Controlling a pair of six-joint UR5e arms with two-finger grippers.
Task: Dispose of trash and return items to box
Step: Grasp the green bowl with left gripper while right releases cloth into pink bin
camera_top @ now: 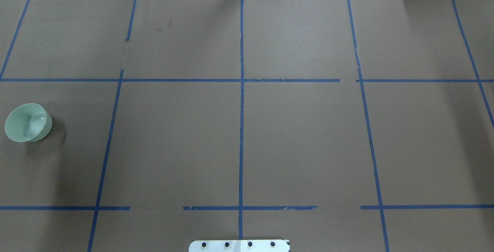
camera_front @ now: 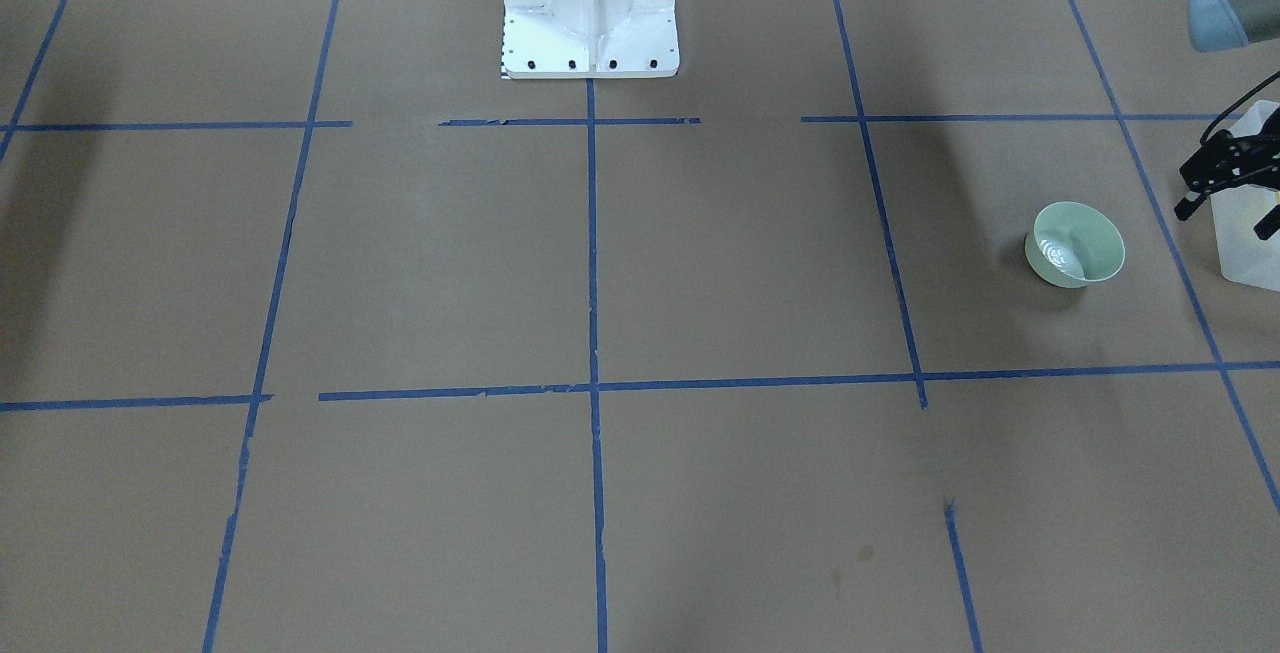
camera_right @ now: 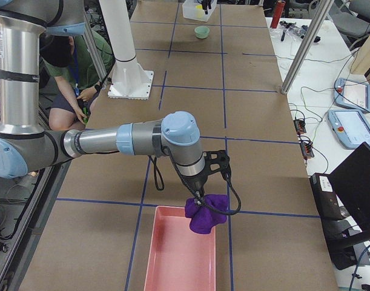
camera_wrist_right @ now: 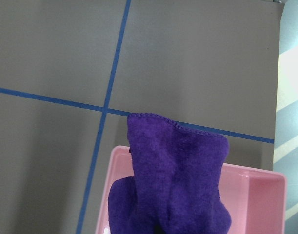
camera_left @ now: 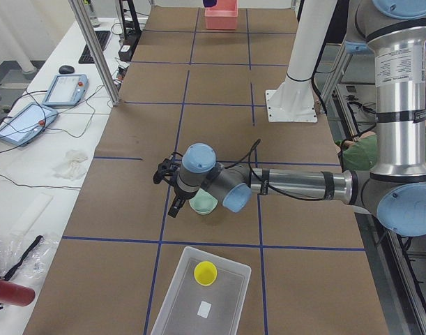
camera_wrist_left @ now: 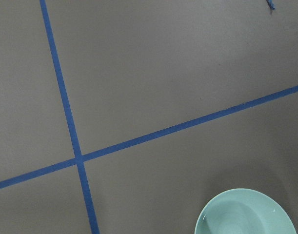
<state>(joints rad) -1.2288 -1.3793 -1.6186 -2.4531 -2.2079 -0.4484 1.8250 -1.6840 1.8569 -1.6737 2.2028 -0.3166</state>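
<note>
The mint-green bowl (camera_front: pixel 1075 245) stands upright on the brown table, also in the overhead view (camera_top: pixel 28 122) and the left wrist view (camera_wrist_left: pixel 246 215). My left gripper (camera_front: pixel 1225 215) is open and empty, hovering just beside the bowl (camera_left: pixel 203 204), between it and the frosted box (camera_left: pixel 202 293). The yellow cup (camera_left: pixel 205 273) lies inside that box. My right gripper (camera_right: pixel 197 195) is shut on the purple cloth (camera_right: pixel 206 221), which hangs over a pink tray (camera_right: pixel 178 254). The cloth (camera_wrist_right: pixel 178 180) fills the lower middle of the right wrist view and hides the fingers.
The white pedestal base (camera_front: pixel 590 13) stands at the table's middle on the robot's side. Blue tape lines grid the brown paper. A seated person (camera_right: pixel 75 66) is behind the robot. Tablets and cables lie on the side bench (camera_left: pixel 59 91).
</note>
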